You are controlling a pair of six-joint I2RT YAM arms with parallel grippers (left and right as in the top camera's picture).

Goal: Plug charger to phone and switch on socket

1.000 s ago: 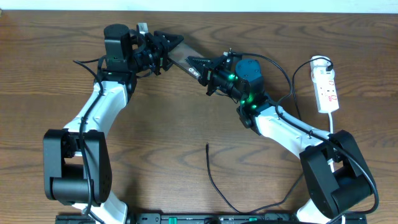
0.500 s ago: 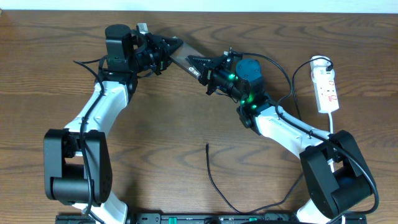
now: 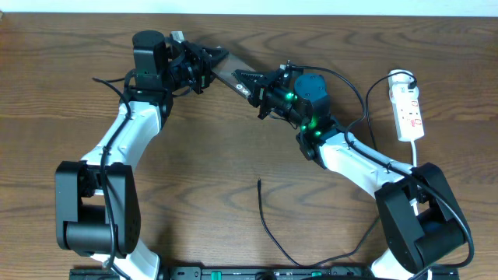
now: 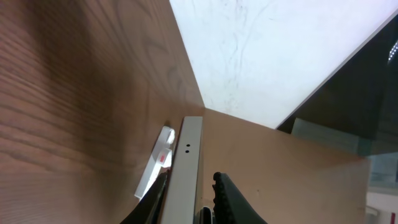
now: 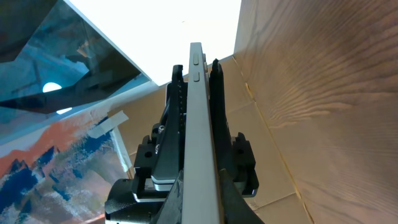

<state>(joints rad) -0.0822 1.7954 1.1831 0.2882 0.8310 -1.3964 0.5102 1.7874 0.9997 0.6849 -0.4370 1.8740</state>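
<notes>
1. Over the far middle of the bench [image 3: 233, 148], I see the phone [image 3: 227, 73], a thin dark slab, held edge-on between both arms.
2. Right pincer [image 3: 244, 80] clamps one end; left pincer [image 3: 210, 62] is closing on the other.
3. White lettering beside the right pincer is too small to read.
4. A second ago the left fingers stood wider apart.
5. Charger [image 3: 260, 198] lies loose toward the near edge; socket [image 3: 409, 109] sits far right.

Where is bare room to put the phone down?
Free: the table left of the left arm, and between both arms above the charger tip. Crowded: top middle, where right gripper clamps the phone and left gripper is closing on it, and beside the socket.
</notes>
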